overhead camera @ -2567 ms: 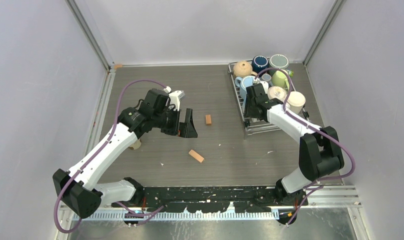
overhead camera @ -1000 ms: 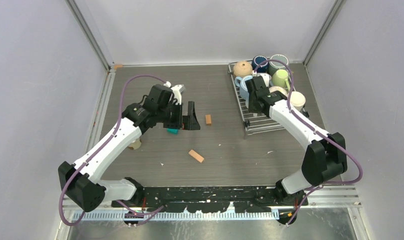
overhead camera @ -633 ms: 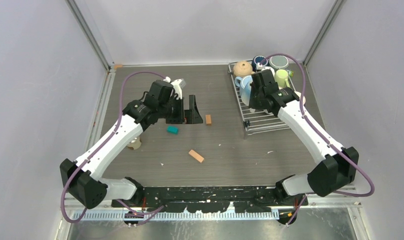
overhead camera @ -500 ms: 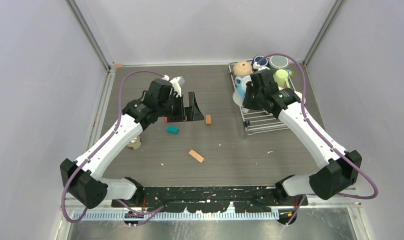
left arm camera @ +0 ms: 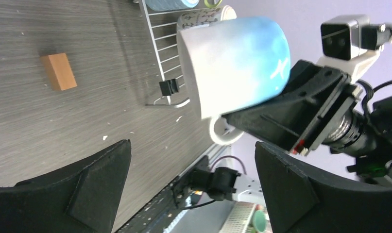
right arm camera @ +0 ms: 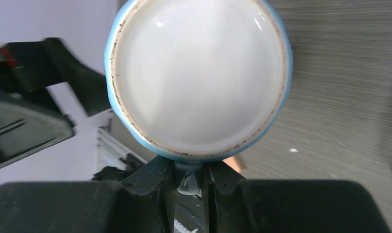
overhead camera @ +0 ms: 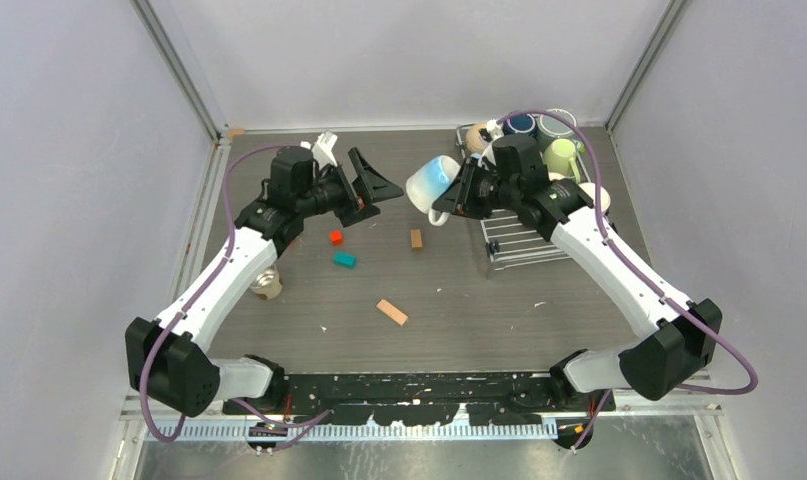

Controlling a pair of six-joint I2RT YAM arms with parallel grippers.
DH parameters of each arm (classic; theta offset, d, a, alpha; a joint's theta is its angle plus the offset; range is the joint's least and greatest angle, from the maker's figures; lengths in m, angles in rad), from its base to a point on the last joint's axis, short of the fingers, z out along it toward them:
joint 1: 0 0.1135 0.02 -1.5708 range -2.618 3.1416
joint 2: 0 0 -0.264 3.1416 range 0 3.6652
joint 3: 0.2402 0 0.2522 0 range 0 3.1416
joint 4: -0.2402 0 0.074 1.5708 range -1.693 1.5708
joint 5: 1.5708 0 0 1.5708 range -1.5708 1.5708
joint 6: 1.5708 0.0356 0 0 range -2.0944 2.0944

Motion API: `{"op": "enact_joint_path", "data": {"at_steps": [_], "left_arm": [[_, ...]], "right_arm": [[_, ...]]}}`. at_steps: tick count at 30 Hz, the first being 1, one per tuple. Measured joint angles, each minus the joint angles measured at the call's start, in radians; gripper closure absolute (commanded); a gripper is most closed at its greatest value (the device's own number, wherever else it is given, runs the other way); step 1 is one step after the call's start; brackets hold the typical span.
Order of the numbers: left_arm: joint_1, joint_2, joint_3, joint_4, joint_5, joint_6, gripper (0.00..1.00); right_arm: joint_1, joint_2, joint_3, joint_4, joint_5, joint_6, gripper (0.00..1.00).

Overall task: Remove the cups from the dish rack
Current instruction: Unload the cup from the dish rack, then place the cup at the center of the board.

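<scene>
Top external: seeing the light blue mug held in mid-air over the table, tipped on its side. Sits clear of the dish rack, just off its left edge. Pinched by the handle in the right gripper, jaws pressed tight on the loop. Right wrist view agrees: handle clamped between the fingers, with a flat white round end of the mug facing the lens. Probably the base, can't say for sure.

Left gripper spread wide, empty, aimed at the mug from the left, near but not touching. Left wrist view frames the mug between the two spread fingers, in contact with neither.

Other cups at the rack's far end: tan mug, navy mug, grey-green mug, lime green mug. Small metallic cup standing on the table beside the left arm. Coloured blocks scattered on the table under and near the gap between the grippers.

Reads as one mug mid-transfer, most likely a right-to-left hand-off, otherwise a set-down on open table. Plenty left in the rack, so early in the job.

Next move, if a hand-off:
- Close the gap and get the left jaws squarely around the mug body or rim.
- Clamp first, release the handle only after.
- Keep off the handle side to avoid a finger clash.
- Expect a slick, round glazed wall, so grip across the full width.
- Pick a set-down spot away from the blocks.
</scene>
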Motion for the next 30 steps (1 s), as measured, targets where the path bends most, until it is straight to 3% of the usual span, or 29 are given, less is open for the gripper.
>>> {"op": "enact_joint_path", "data": {"at_steps": [9, 15, 30], "left_arm": [[0.061, 0.000, -0.071, 0.182, 0.085, -0.182, 0.00], [0.069, -0.005, -0.153, 0.332, 0.119, -0.284, 0.08], [0.127, -0.030, -0.272, 0.723, 0.213, -0.594, 0.45]], "right_arm": [[0.038, 0.014, -0.052, 0.206, -0.180, 0.159, 0.99], [0.066, 0.018, -0.097, 0.264, -0.227, 0.218, 0.99], [0.087, 0.042, -0.150, 0.495, -0.303, 0.362, 0.99]]}}
